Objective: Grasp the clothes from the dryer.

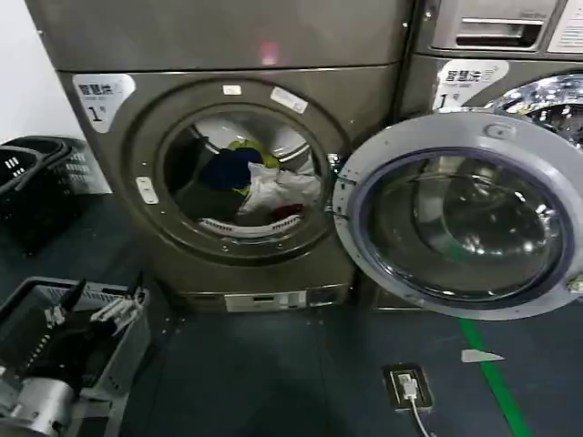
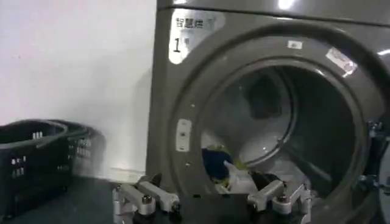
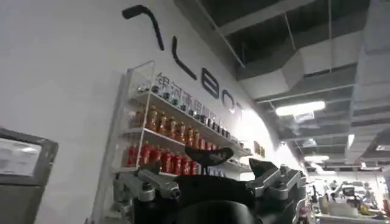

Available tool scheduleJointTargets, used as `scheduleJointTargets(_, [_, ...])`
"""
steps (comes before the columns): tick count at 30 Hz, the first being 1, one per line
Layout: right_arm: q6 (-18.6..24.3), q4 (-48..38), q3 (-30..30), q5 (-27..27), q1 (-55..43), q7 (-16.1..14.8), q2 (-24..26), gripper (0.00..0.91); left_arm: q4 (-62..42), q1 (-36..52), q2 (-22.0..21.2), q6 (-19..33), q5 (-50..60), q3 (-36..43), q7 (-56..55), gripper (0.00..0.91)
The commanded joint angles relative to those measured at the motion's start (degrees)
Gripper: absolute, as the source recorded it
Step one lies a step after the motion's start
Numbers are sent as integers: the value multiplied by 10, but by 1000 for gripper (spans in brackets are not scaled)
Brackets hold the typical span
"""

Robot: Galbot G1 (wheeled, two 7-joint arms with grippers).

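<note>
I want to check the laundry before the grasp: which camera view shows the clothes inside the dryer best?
The head view: the clothes lie in the open dryer, blue, yellow-green, white and red pieces visible. The left wrist view catches a small part of the clothes above the left gripper. The right wrist view faces shelves.

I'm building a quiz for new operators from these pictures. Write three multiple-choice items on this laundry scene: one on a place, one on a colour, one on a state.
1. Where do the black plastic baskets stand?
A. Robot's left of the dryer
B. Inside the drum
C. On top of the dryer

2. What colour is the floor stripe under the door?
A. Red
B. Green
C. White

3. How is the grey-rimmed glass door?
A. Shut
B. Removed
C. Swung open

Answers: 1 A, black plastic baskets sit left of the bronze-grey front-loading dryer. 2 B, the floor stripe is green. 3 C, the grey-rimmed glass door hangs open beside the clothes.
</note>
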State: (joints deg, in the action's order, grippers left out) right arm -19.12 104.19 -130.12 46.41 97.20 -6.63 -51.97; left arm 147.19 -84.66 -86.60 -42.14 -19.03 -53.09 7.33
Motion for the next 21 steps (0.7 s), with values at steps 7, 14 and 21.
scheduleJointTargets(7, [21, 3, 3, 4, 1, -2, -3, 907, 4, 1, 2, 4, 3, 3, 6, 907])
scheduleJointTargets(14, [41, 8, 5, 19, 0, -19, -6, 907, 2, 8, 5, 13, 2, 3, 10, 907])
scheduleJointTargets(21, [71, 4, 8, 17, 2, -25, -10, 907, -2, 14, 6, 22, 3, 11, 19, 907])
